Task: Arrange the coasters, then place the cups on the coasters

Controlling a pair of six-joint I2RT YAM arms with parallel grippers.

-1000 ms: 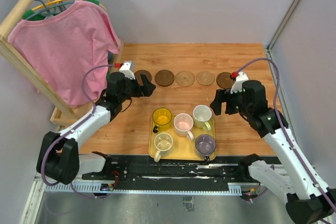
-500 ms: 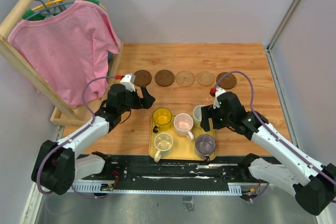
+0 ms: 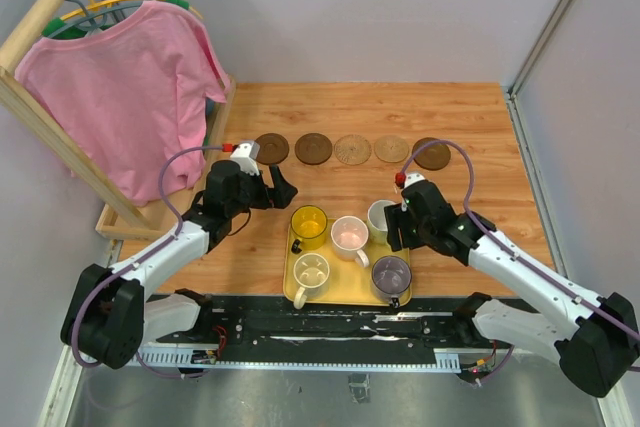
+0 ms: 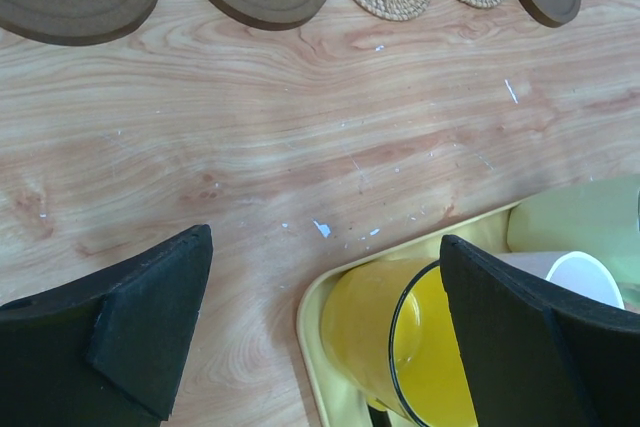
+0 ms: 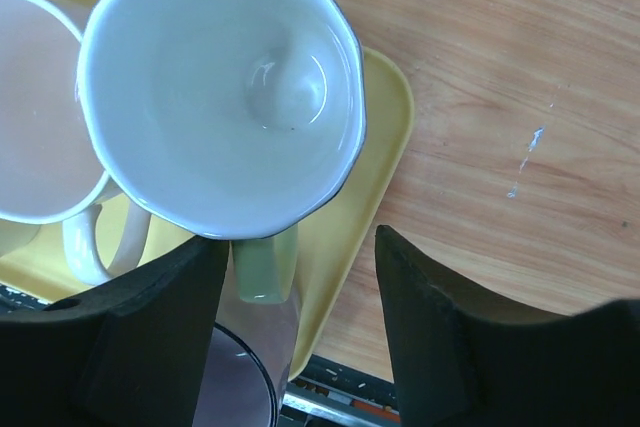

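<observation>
Five coasters lie in a row across the table: dark brown (image 3: pixel 271 147), dark brown (image 3: pixel 313 148), tan woven (image 3: pixel 352 150), tan woven (image 3: pixel 391 149), dark brown (image 3: pixel 432 154). Five cups stand on the yellow tray (image 3: pixel 291 287): yellow (image 3: pixel 309 225), pink (image 3: pixel 349 235), pale green (image 3: pixel 379 215), cream (image 3: pixel 311 272), purple (image 3: pixel 391 274). My left gripper (image 4: pixel 325 242) is open just behind the yellow cup (image 4: pixel 400 347), both fingers clear of its rim. My right gripper (image 5: pixel 300 242) straddles the green cup's handle (image 5: pixel 265 267). Its left finger sits beside the handle and the right finger stands clear of it.
A wooden rack with a pink shirt (image 3: pixel 120 87) leans over the table's left side. Grey walls close the back and right. The black rail (image 3: pixel 340 322) with the arm bases runs just in front of the tray.
My right arm swung from the back right down onto the green cup, and its jaws narrowed around the handle. The left gripper crept slightly toward the yellow cup.
</observation>
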